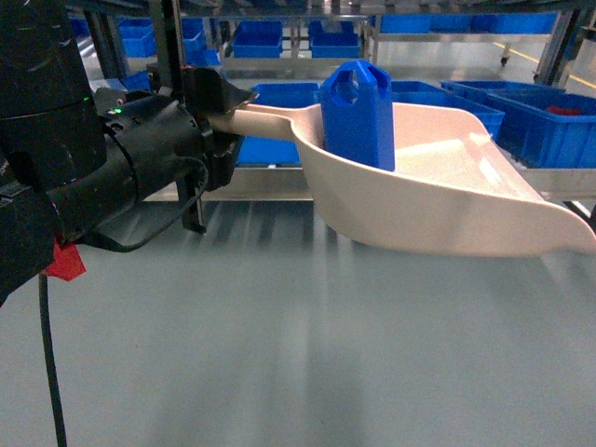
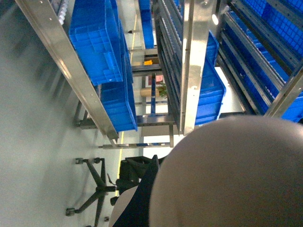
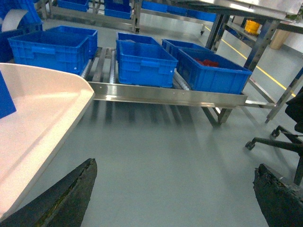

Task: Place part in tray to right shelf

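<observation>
The beige tray (image 1: 447,186) hangs above the grey floor, held level by its long handle. My left gripper (image 1: 222,114) is shut on that handle at the left of the head view. The blue part (image 1: 358,112) stands upright inside the scoop, near its back wall. In the left wrist view the tray's underside (image 2: 236,175) fills the lower right, with one dark finger (image 2: 142,203) beside it. My right gripper (image 3: 175,165) is open and holds nothing. To its left lie the tray's lip (image 3: 42,123) and a corner of the part (image 3: 5,97). The right shelf (image 3: 165,94) stands ahead with its steel front rail.
Several large blue crates (image 3: 144,64) sit on the shelf's rollers; one crate (image 3: 213,71) holds red items. More racks with blue crates (image 1: 261,39) line the back. An office chair base (image 3: 279,137) stands at the right, and the same chair (image 2: 99,187) shows in the left wrist view.
</observation>
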